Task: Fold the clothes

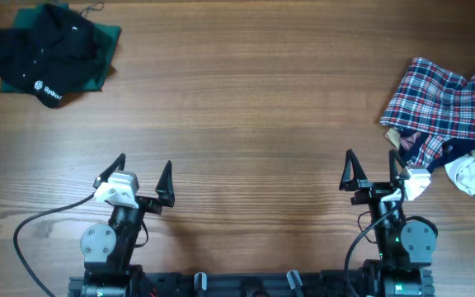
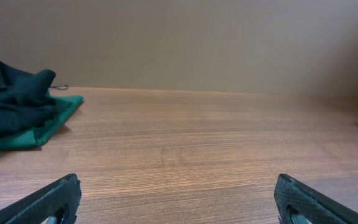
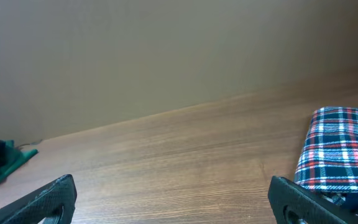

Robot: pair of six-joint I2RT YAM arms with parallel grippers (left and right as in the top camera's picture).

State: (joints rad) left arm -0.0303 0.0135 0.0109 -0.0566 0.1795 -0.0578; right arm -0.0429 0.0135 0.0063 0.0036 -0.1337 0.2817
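A crumpled red, navy and white plaid cloth (image 1: 448, 103) lies at the right edge of the table, on a small pile of other garments; it also shows in the right wrist view (image 3: 339, 149). My left gripper (image 1: 144, 175) is open and empty near the front left, over bare wood (image 2: 178, 202). My right gripper (image 1: 373, 169) is open and empty at the front right, just left of the pile (image 3: 173, 202).
A black garment (image 1: 48, 49) lies on a folded green cloth (image 1: 105, 37) at the far left corner. A white bundled item (image 1: 466, 173) sits at the pile's front edge. A plain wall stands behind the table.
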